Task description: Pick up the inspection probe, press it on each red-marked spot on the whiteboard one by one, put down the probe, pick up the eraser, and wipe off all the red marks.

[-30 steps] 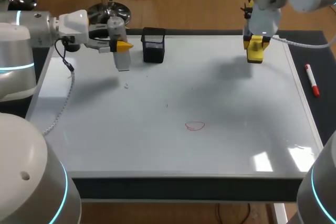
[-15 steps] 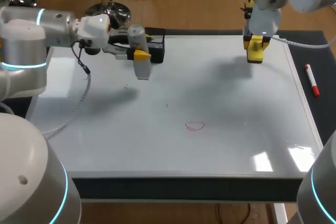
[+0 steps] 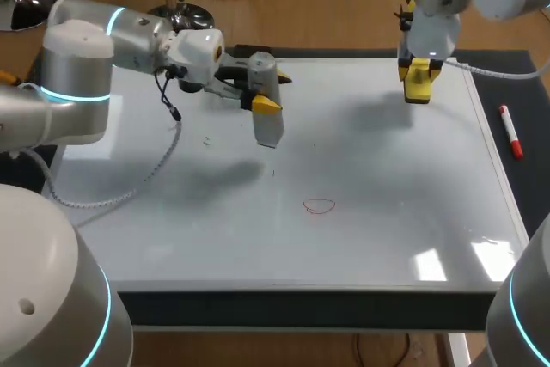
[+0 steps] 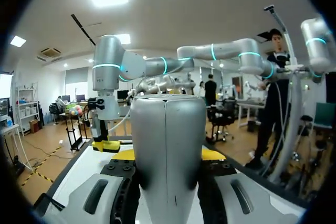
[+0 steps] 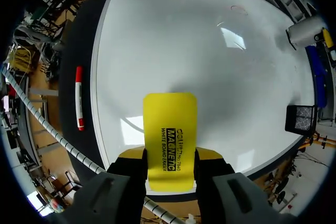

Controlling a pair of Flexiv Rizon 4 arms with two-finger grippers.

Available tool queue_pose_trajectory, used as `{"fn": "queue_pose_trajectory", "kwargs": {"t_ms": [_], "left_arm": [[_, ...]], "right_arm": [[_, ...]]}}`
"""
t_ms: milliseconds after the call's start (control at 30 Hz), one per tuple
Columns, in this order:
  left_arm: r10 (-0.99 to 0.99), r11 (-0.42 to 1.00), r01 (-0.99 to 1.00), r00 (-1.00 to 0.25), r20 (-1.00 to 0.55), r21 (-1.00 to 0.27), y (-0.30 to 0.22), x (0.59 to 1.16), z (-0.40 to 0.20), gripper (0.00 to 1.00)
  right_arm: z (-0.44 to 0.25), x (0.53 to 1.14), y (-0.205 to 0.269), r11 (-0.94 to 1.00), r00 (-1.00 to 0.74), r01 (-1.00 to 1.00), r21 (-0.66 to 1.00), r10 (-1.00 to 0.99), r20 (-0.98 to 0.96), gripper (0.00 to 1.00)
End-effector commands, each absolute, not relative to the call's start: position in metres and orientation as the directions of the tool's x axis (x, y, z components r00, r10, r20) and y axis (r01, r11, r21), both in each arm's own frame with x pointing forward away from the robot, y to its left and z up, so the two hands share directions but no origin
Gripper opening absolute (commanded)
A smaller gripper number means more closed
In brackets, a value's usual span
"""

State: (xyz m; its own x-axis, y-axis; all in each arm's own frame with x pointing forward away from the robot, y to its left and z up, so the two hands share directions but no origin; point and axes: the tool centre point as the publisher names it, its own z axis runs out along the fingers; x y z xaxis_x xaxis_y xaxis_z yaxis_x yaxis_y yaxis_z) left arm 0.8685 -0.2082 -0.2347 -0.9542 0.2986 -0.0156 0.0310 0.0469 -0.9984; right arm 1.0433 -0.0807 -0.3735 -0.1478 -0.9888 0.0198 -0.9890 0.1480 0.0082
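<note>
Inspection probe (image 3: 268, 122), a grey cylinder, sits in the upper left-centre of the head view, roughly upright above the whiteboard (image 3: 387, 178). Its shadow falls apart from it, lower and to the left. You have it clamped in your left gripper (image 3: 266, 96); the left wrist view shows a finger pressed against each side of the barrel, spread only as wide as the barrel. The red mark (image 3: 319, 205), a small loop, lies below and to the right of the probe, near the board's centre and well apart from the probe. Your right gripper (image 3: 418, 82) hangs over the board's upper right, its fingers closed on the two sides of the yellow eraser (image 5: 170, 124). A red marker pen (image 3: 510, 131) lies on the dark strip beside the board's right edge.
</note>
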Motion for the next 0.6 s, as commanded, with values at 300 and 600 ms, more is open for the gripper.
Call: {"fn": "queue_pose_trajectory", "kwargs": {"t_ms": [300, 600], "left_arm": [[0.448, 0.058, -0.006, -0.894, 0.031, -0.998, -0.243, 0.843, -0.250, 0.00], [0.499, 0.058, -0.021, -0.865, 0.047, -0.998, -0.259, 0.816, -0.252, 0.00]], "right_arm": [[-0.372, 1.043, -0.081, 0.145, -0.145, -0.989, 0.007, -0.989, 0.022, 0.00], [-0.372, 1.043, -0.081, 0.145, -0.145, -0.989, 0.007, -0.989, 0.022, 0.00]]}}
